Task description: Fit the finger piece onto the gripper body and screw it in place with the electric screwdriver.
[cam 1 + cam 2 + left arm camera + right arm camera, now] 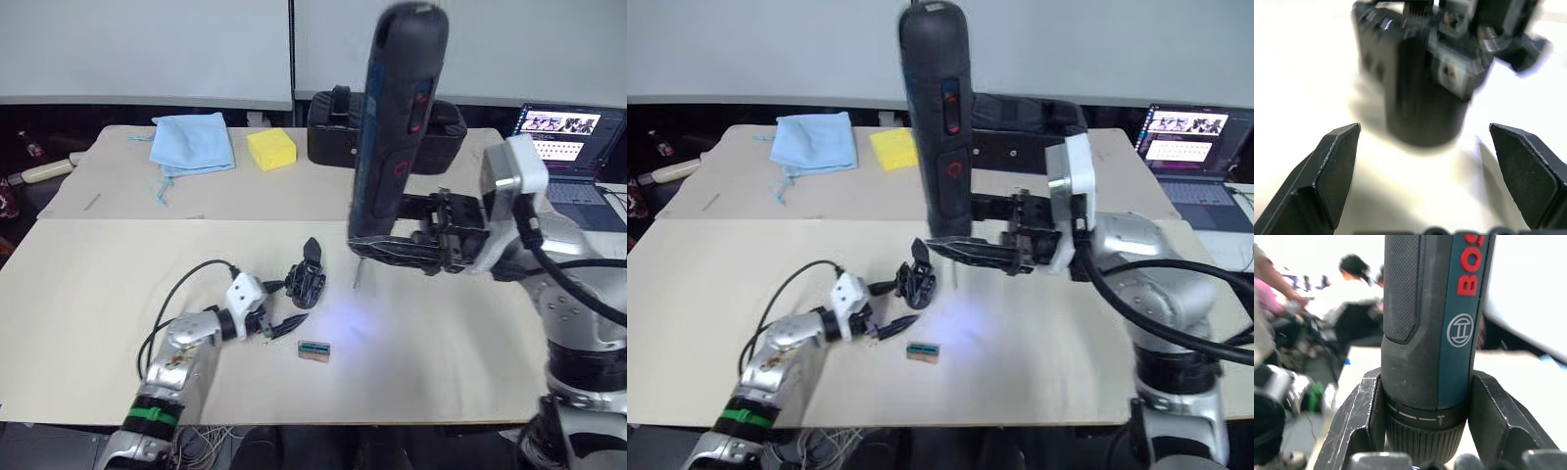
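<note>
Beige table (118, 294) carries the work; a white wall runs behind it. One gripper body (306, 279) is used as landmark below.

Counts: one gripper body, one electric screwdriver (395, 127), one blue cloth (193, 142), one yellow sponge (271, 149), one black bag (333, 127), one laptop (568, 157), one small green-topped part (313, 351). A finger piece cannot be singled out with certainty; one black pointed finger is seen sticking up from the gripper body.

Gripper body is stood on the table near the middle. In the left wrist view it (1425, 73) is seen just ahead of the left pincer (1425, 161), between the lines of the two spread fingers (1332, 166), not touched. Left pincer (279, 321) is released, laid low on the table just beside the gripper body on the robot's side.

Electric screwdriver is held upright, well above the table, to the right of the gripper body and apart from it. Right pincer (1422, 416) is clenched on its lower barrel, one finger on each side. The bit is pointed down; a bluish light patch is cast on the table just right of the gripper body.

Green-topped part is laid on the table near the gripper body, nearer the robot. Cloth, sponge and bag are placed well beyond the gripper body at the far edge; laptop far right.

People are seen blurred in the right wrist view background.
</note>
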Available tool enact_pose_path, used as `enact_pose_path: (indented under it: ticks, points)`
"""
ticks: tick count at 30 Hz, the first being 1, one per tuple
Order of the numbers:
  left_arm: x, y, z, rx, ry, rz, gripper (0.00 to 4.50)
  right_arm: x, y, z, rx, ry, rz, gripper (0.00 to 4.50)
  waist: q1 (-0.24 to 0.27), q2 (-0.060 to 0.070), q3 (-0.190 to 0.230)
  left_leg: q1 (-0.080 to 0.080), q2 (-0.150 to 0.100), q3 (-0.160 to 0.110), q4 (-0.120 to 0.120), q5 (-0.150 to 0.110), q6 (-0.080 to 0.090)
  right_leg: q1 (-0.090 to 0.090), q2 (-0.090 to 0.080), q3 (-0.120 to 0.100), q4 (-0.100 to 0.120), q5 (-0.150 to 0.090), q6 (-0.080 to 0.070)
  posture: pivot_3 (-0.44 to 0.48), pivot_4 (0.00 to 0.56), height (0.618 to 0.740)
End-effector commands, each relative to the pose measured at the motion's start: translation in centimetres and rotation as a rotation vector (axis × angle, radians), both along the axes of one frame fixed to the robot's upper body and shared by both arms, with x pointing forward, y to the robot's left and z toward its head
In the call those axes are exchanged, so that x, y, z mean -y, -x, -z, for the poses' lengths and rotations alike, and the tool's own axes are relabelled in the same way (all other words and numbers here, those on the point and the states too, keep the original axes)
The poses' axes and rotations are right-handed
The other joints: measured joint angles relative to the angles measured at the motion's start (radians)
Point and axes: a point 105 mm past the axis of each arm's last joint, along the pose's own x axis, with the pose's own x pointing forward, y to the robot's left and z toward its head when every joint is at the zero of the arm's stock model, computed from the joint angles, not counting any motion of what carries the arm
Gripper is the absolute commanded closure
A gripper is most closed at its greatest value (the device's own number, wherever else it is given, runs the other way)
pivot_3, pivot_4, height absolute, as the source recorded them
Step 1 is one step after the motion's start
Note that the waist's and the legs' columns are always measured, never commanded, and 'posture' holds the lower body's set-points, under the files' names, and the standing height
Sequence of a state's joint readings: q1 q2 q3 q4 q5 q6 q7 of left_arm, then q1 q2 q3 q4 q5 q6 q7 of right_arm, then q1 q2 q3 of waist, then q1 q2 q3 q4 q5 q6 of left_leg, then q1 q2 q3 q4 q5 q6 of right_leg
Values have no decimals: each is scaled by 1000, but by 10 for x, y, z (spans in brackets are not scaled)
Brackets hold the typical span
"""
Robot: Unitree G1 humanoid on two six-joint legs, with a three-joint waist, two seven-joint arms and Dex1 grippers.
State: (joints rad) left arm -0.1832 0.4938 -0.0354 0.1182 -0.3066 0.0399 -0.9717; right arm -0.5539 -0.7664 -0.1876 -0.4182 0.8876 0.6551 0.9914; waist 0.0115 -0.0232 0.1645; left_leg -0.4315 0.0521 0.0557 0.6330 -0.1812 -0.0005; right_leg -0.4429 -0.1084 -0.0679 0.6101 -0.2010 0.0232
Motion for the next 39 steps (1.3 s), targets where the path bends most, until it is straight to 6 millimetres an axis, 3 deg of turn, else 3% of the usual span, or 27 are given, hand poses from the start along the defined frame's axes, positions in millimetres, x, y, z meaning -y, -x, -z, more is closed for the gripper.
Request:
enact_pose_path:
  ticks: [1, 4, 10, 16, 22, 29, 31, 35, 36, 39]
  points:
    - [-22, 15, -26, 42, 51, 58, 33, 37, 3, -16, 6, 17, 124, 2571, 2, 0, 3, -1, 0, 0, 0, 0, 0, 0, 0, 0, 0, -1, -1, 0, 150, 740]
    - [-39, 36, -46, 5, 75, 156, 33, 73, 2, -6, -136, 144, 252, 2571, 8, 0, 5, -3, -1, 1, 1, 0, 0, -3, -2, 0, -1, -3, -4, 0, 150, 740]
    - [-76, 43, -79, 34, -12, 172, 33, 135, 1, 26, -570, 349, 475, 2571, 12, 1, 6, -8, -1, 2, 4, 0, 0, -8, -3, 1, 0, -3, -4, 0, 150, 740]
    - [-75, 58, -87, -43, -33, 247, 33, 193, -13, 90, -709, 692, 713, 2571, 0, 1, 7, -9, -1, 4, 4, 0, 0, -10, -3, 3, 0, -3, -3, 0, 150, 740]
    - [-80, 60, -89, -37, -42, 191, 33, 221, -38, 129, -778, 795, 853, 2571, -13, 6, 11, -11, -1, 8, 5, 0, 0, -15, -1, 10, 3, 2, 4, 0, 150, 740]
    - [-80, 66, -82, -85, -45, 166, 33, 226, -55, 139, -766, 802, 899, 2571, -11, 6, 12, -11, -2, 9, 6, 0, 0, -15, 1, 13, 3, 4, 7, 0, 150, 740]
    - [-80, 65, -82, -77, -48, 156, 0, 225, -47, 139, -794, 832, 847, 1550, -7, 6, 12, -11, -2, 9, 7, 0, 0, -14, 1, 14, 3, 5, 8, 0, 150, 740]
    - [-84, 63, -90, -36, -41, 134, 0, 235, -52, 124, -709, 823, 890, 247, 0, 6, 12, -11, -2, 10, 10, 0, 0, -14, 1, 14, 4, 5, 8, 0, 150, 740]
    - [-86, 61, -94, -22, -35, 123, 0, 238, -53, 117, -662, 821, 899, 31, 0, 6, 12, -11, -2, 10, 11, 0, 0, -13, 1, 14, 4, 5, 7, 0, 150, 740]
    - [-93, 57, -97, 6, -62, 89, 0, 240, -55, 96, -534, 788, 888, 31, 2, 6, 12, -11, -2, 11, 12, 0, 0, -13, 1, 16, 4, 5, 4, 0, 150, 740]
